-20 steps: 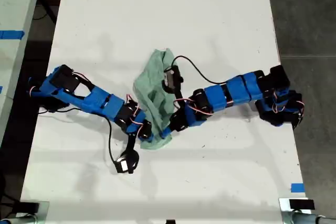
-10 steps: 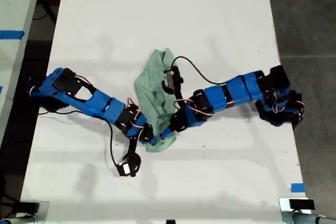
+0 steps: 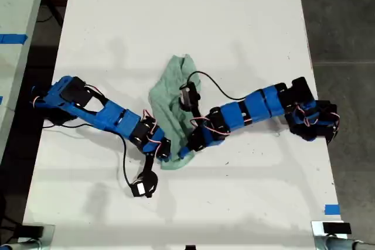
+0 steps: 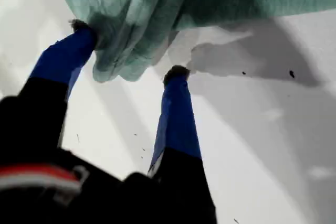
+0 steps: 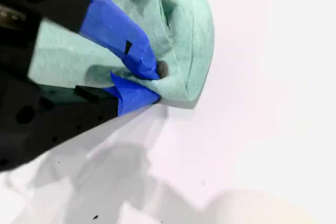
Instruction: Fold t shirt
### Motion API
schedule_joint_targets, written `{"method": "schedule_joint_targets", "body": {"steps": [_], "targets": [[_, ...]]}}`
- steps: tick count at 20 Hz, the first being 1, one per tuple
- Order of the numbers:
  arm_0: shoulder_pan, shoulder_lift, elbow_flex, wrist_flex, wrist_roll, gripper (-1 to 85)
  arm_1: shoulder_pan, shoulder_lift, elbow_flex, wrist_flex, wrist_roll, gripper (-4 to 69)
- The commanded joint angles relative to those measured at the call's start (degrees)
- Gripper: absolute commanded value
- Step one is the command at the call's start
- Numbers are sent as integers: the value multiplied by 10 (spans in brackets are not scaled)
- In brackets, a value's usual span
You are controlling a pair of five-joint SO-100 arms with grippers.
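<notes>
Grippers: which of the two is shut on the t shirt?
My second gripper: its jaws pinch a folded edge of the t shirt. My first gripper is open, with cloth against only one jaw.

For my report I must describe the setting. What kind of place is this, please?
Probably a robotics lab or workshop, not a home. A plain white table carries two blue arms with exposed wiring, working on a t shirt. Blue tape marks sit at the table edge, and bare grey floor lies beside it.

Crumpled mint-green t shirt on the white table.
It lies bunched and wrinkled mid-table, its near end pinched.
</notes>
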Motion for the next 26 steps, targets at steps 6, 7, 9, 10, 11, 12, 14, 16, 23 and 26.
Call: {"method": "schedule_joint_targets", "body": {"steps": [6, 7, 9, 10, 11, 12, 14, 16, 23, 26], "targets": [[21, 60, -4, 29, 7, -3, -27, -28, -40, -12, 18, 2], [27, 76, -4, 44, 6, -3, -41, -18, -55, 9, 23, 2], [55, 139, -5, 59, 4, -3, -96, -38, -203, 74, 14, 2], [75, 181, -9, 59, 3, -3, -124, -12, -216, 44, 2, 2], [90, 222, -11, 63, -2, -3, -141, 25, -215, 34, -4, 2], [95, 265, -3, 76, -7, -3, -145, 73, -206, 38, -9, 2], [64, 326, 18, 144, -18, -3, -119, 150, -195, 38, -62, 2], [3, 390, 64, 168, 13, -3, -55, 211, -182, 52, -108, 2], [-299, 541, 156, 183, 237, 152, 184, 360, -84, 74, -212, 252], [-396, 568, 120, 202, 301, 142, 282, 364, -76, 128, -265, 214]]}}
